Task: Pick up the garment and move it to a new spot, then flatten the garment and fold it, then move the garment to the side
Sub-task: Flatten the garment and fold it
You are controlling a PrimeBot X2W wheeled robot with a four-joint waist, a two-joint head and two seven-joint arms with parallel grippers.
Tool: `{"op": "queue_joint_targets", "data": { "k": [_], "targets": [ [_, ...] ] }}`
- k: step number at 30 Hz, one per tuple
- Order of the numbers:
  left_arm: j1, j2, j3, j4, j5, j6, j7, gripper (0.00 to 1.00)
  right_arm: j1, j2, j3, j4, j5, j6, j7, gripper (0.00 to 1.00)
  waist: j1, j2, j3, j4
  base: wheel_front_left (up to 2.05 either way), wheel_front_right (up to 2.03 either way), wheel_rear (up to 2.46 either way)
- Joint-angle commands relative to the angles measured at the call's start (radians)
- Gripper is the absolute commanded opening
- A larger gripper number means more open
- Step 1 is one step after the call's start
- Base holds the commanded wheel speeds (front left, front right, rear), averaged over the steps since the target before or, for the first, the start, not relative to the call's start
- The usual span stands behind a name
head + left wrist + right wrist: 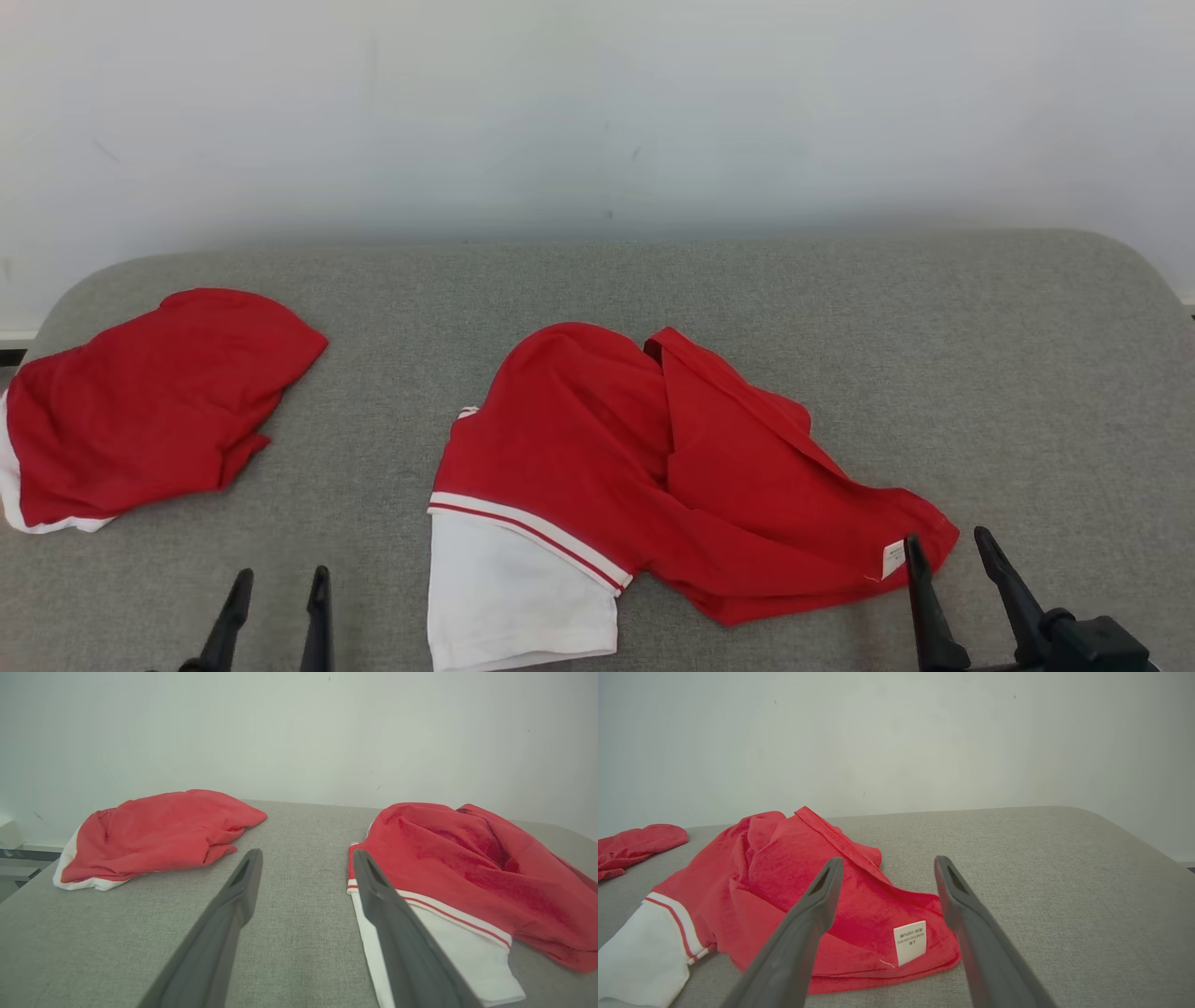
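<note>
I judge this the pickup step: the crumpled red-and-white knit garment [672,467] lies centred on the grey fabric-covered table [840,299], ungrasped. Left jaws and right jaws both stand released, empty. Next, my right jaws should pinch its labelled near corner.

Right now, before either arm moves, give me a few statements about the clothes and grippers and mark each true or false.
1. The middle garment and the left garment both lie on the grey surface. True.
2. The left gripper is shut on the middle garment. False: it is open, holding nothing.
3. The middle garment is folded flat. False: it lies crumpled.
4. A white label shows beside the right gripper. True.
</note>
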Motion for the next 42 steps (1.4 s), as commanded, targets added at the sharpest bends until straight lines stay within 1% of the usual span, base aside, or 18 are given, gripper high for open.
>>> {"op": "queue_joint_targets", "data": {
  "k": [1,4,7,11,12,17,21,27,33,34,35,36,37,38,39,42],
  "targets": [
    [-0.004,-0.006,-0.002,0.01,-0.006,-0.004,-0.001,1.0,-0.008,-0.007,0.0,0.006,-0.004,-0.002,0.0,1.0,0.0,0.0,0.001,-0.001,0.0,0.0,0.0],
    [-0.013,-0.008,-0.024,0.044,-0.023,-0.017,-0.001,1.0,-0.023,-0.026,-0.008,0.036,-0.001,-0.002,0.0,1.0,0.0,0.0,0.006,-0.003,0.0,0.0,0.0],
    [-0.021,-0.007,-0.067,0.089,-0.031,-0.025,-0.001,1.0,-0.048,-0.052,-0.018,0.076,0.0,-0.002,0.003,1.0,0.0,0.0,0.018,-0.004,0.0,0.0,0.0],
    [-0.051,0.004,-0.143,0.159,-0.044,-0.031,0.005,1.0,-0.095,-0.088,-0.016,0.137,-0.003,-0.002,0.013,1.0,0.0,0.0,0.046,-0.002,0.0,0.0,0.0],
    [-0.068,0.01,-0.182,0.2,-0.054,-0.031,0.01,1.0,-0.121,-0.111,-0.012,0.177,0.001,-0.002,0.014,1.0,0.0,0.0,0.06,-0.001,0.0,0.0,0.0],
    [-0.121,0.036,-0.283,0.296,-0.105,-0.031,0.021,1.0,-0.207,-0.149,0.013,0.285,0.015,-0.002,0.022,1.0,0.0,0.0,0.097,-0.007,0.0,0.0,0.0],
    [-0.162,0.05,-0.339,0.356,-0.151,-0.031,0.015,1.0,-0.279,-0.18,0.061,0.377,0.031,-0.002,0.022,1.0,0.0,0.0,0.126,-0.008,0.0,0.0,0.0],
    [-0.216,0.064,-0.382,0.435,-0.193,-0.031,0.009,1.0,-0.37,-0.207,0.14,0.506,0.063,-0.002,0.023,1.0,0.0,0.0,0.155,-0.002,0.0,0.0,0.0],
    [-0.254,0.061,-0.413,0.486,-0.216,-0.031,0.008,1.0,-0.429,-0.222,0.228,0.584,0.095,-0.002,0.016,1.0,0.0,0.0,0.173,0.005,0.0,0.0,0.0],
    [-0.254,0.061,-0.413,0.486,-0.216,-0.031,0.008,1.0,-0.429,-0.222,0.228,0.584,0.095,-0.002,0.016,1.0,0.0,0.0,0.173,0.005,0.0,0.0,0.0],
    [-0.259,0.055,-0.421,0.493,-0.224,-0.031,0.008,1.0,-0.437,-0.221,0.242,0.597,0.104,-0.002,0.015,0.75,0.0,0.0,0.175,0.006,0.0,0.0,0.0],
    [-0.264,0.049,-0.432,0.502,-0.234,-0.031,0.008,1.0,-0.444,-0.222,0.254,0.612,0.112,-0.002,0.015,0.36,0.0,0.0,0.175,0.008,0.0,0.0,0.0],
    [-0.268,0.045,-0.444,0.513,-0.245,-0.031,0.01,0.86,-0.45,-0.224,0.263,0.624,0.122,-0.002,0.014,0.0,0.0,0.0,0.175,0.01,0.0,0.0,0.0],
    [-0.273,0.039,-0.455,0.523,-0.256,-0.031,0.009,0.39,-0.454,-0.225,0.273,0.631,0.131,-0.002,0.012,0.0,0.0,0.0,0.174,0.011,0.0,0.0,0.0],
    [-0.276,0.031,-0.466,0.53,-0.272,-0.032,0.01,0.0,-0.457,-0.228,0.281,0.635,0.138,-0.002,0.009,0.0,0.0,0.0,0.172,0.013,0.0,0.0,0.0],
    [-0.281,0.016,-0.49,0.529,-0.3,-0.034,0.008,0.0,-0.455,-0.237,0.297,0.634,0.152,-0.002,0.002,0.0,0.0,0.0,0.161,0.014,0.0,0.0,0.0]
  ]
}}
